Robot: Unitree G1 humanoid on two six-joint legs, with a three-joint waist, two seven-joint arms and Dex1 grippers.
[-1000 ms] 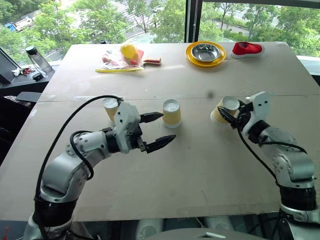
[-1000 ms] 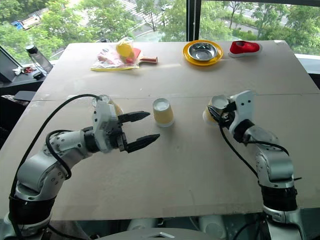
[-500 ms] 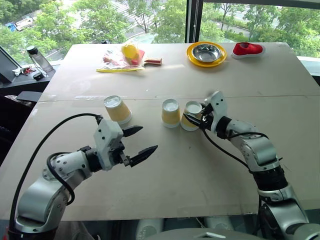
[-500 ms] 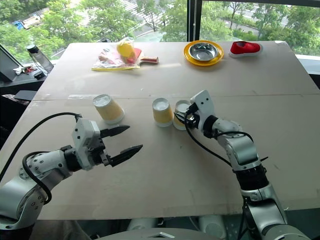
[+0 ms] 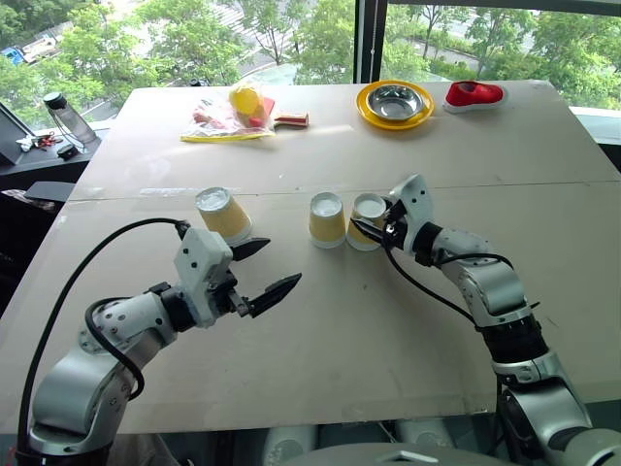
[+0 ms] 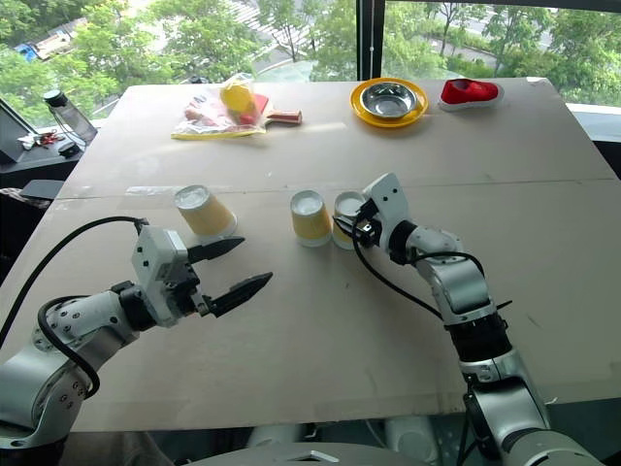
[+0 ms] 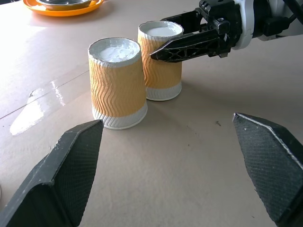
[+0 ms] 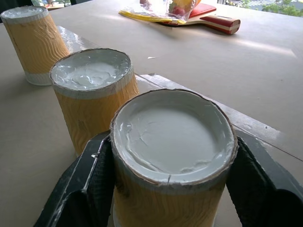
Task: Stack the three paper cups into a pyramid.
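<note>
Left eye view | pale table [image 5: 388, 320] | windows [image 5: 291, 39], trees outside

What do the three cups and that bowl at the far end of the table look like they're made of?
The three cups: paper, it seems, with matte wavy-ribbed tan sides and white bases. The bowl: probably steel, shiny grey, sitting on a glossy yellow plate.
</note>
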